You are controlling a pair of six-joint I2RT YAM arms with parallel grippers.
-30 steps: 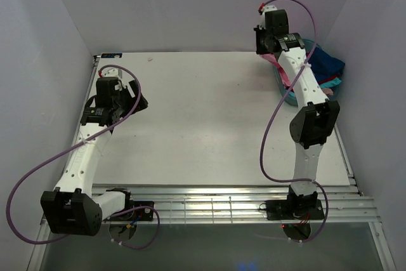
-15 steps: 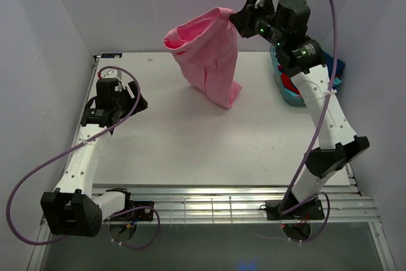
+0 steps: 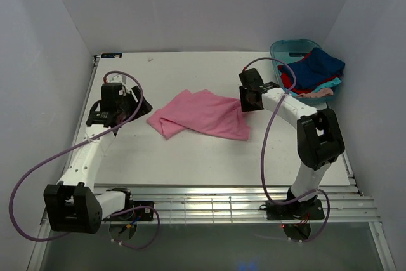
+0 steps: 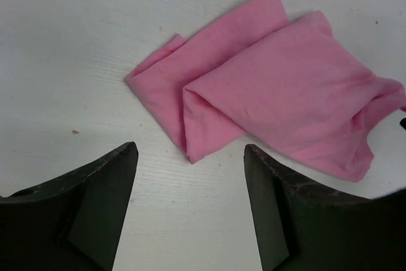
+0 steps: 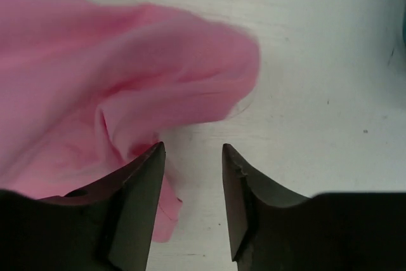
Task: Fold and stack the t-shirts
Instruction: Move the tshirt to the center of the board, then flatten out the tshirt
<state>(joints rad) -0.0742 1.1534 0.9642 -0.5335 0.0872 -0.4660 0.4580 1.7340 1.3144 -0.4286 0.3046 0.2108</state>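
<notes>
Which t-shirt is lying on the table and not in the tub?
The pink t-shirt, lying loosely folded in the middle of the table. The other t-shirts, dark blue, red and turquoise, are heaped in the teal tub.

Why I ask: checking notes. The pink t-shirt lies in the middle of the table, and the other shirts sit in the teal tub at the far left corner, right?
No: the top external view shows the teal tub with the other shirts at the far right corner. The pink t-shirt does lie in the middle of the table.
</notes>
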